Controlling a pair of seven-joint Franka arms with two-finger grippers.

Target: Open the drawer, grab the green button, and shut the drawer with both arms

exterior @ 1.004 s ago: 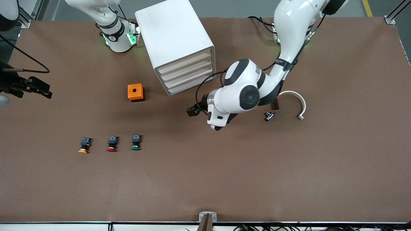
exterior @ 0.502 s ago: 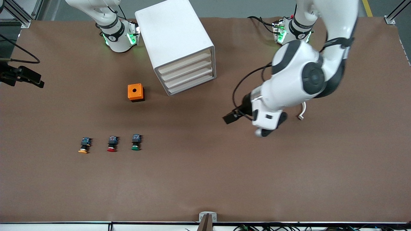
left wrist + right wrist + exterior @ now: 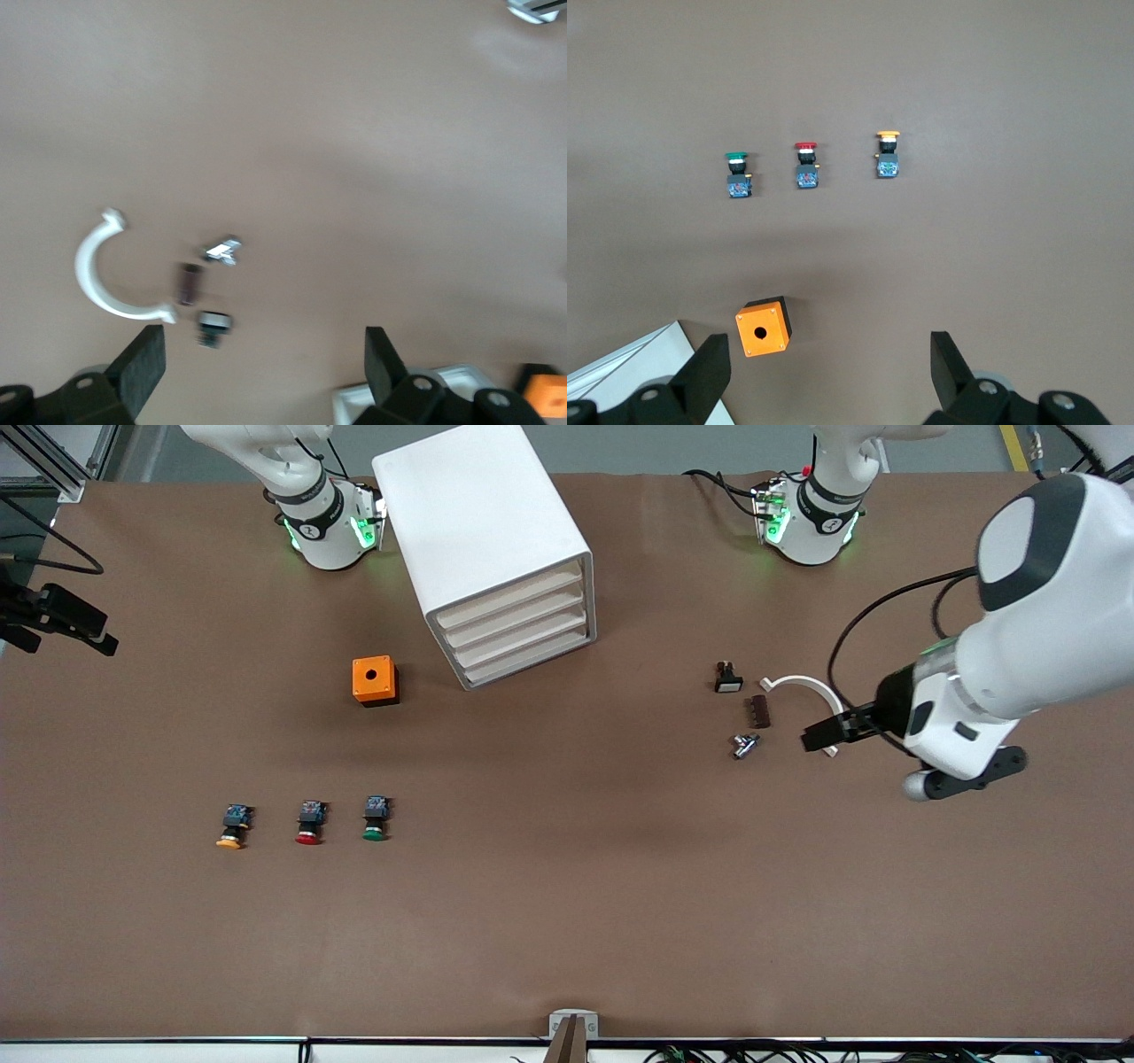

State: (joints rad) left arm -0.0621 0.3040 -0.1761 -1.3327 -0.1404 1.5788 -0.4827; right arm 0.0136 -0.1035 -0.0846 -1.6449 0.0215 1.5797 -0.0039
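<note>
Since one second ago the left arm (image 3: pixel 1019 629) has swung away from the front of the drawer cabinet (image 3: pixel 483 540) toward its own end of the worktop (image 3: pixel 567 921), and the small parts that it covered are now uncovered; the right arm has also drawn back a little toward the edge at its own end. The left claw (image 3: pixel 819 733) now hangs over the end of a white curved piece (image 3: pixel 811 687), its fingers (image 3: pixel 142 367) spread wide and holding nothing. Beside that curved piece lie a small dark brown block (image 3: pixel 759 711), a small black part with a white face (image 3: pixel 727 678) and a small metal part (image 3: pixel 744 745), all close together but apart from each other. The right claw (image 3: pixel 75 622) is at the edge of the worktop at the right arm's end, fingers (image 3: pixel 709 372) spread too and empty. All drawers of the white cabinet look shut. The button (image 3: pixel 375 819) with the green cap lies on the worktop, nearer to the front camera than the orange box (image 3: pixel 374 680) with a round hole in its top. It is the last of a row of three: the red-capped button (image 3: pixel 309 823) is beside it, and the yellow-capped button (image 3: pixel 234 826) follows toward the right arm's end. The three stand apart and no claw touches them.
</note>
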